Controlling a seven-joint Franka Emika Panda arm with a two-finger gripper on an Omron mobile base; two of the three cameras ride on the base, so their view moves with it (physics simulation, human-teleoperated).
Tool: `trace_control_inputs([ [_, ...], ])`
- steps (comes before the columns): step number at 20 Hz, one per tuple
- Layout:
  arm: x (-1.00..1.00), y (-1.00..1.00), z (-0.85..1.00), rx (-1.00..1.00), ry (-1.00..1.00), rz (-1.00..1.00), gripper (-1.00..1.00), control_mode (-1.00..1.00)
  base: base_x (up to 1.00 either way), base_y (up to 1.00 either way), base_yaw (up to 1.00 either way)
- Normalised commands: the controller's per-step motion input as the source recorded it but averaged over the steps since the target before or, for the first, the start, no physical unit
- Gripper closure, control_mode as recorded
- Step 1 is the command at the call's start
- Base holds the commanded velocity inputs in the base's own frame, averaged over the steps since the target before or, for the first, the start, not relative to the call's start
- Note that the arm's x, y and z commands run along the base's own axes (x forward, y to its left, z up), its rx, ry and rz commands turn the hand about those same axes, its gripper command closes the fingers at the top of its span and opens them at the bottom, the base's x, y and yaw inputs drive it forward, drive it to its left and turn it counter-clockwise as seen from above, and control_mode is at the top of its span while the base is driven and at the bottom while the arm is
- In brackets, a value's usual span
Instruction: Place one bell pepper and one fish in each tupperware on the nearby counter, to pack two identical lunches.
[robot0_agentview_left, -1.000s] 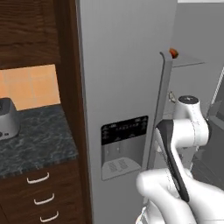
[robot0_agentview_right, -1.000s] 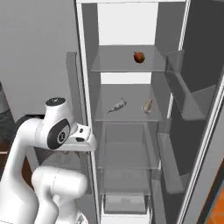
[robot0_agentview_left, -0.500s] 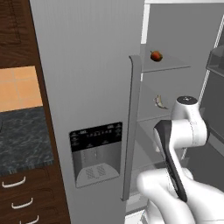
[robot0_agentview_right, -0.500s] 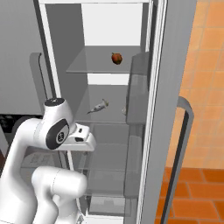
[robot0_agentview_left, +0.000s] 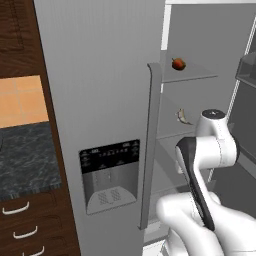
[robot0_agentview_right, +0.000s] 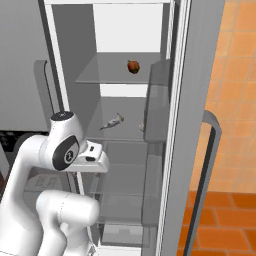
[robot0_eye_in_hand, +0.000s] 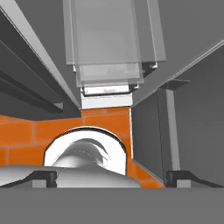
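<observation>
A red-orange bell pepper lies on an upper glass shelf of the open fridge. One shelf lower lies a grey fish; a second small thing beside it is half hidden by a door bin. The black marbled counter runs left of the fridge. The tupperware is out of view. My gripper stands open and empty, its fingertips far apart, pointing down in front of the fridge's lower drawers, well below both foods.
The closed grey fridge door with its dispenser panel and long handle stands left of the open compartment. The open door with bins and handle stands on the right. Orange floor tiles lie beyond.
The base moved between the oldest frames and half a second ago: the fridge slid left in both views, showing the open shelves. Since then the views hold still. The gripper stayed open.
</observation>
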Motion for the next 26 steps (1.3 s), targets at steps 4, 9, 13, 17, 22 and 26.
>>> trace_control_inputs([
  [4,0.00,0.00,0.00,0.00,0.00,0.00,-1.00,1.00,0.00,0.00,0.00],
  [9,0.52,-0.10,0.50,0.02,-0.35,0.13,-1.00,-1.00,0.00,0.00,0.00],
  [13,0.96,-0.19,0.81,0.00,-0.20,0.12,-1.00,-1.00,0.00,0.00,0.00],
  [17,1.00,-0.04,0.12,0.00,0.03,0.01,-1.00,-1.00,0.00,0.00,0.00],
  [22,1.00,0.10,-0.04,0.12,-0.01,0.00,-1.00,-1.00,0.00,0.00,0.00],
  [26,1.00,0.02,0.00,0.17,0.01,0.00,-1.00,-1.00,0.00,0.00,0.00],
])
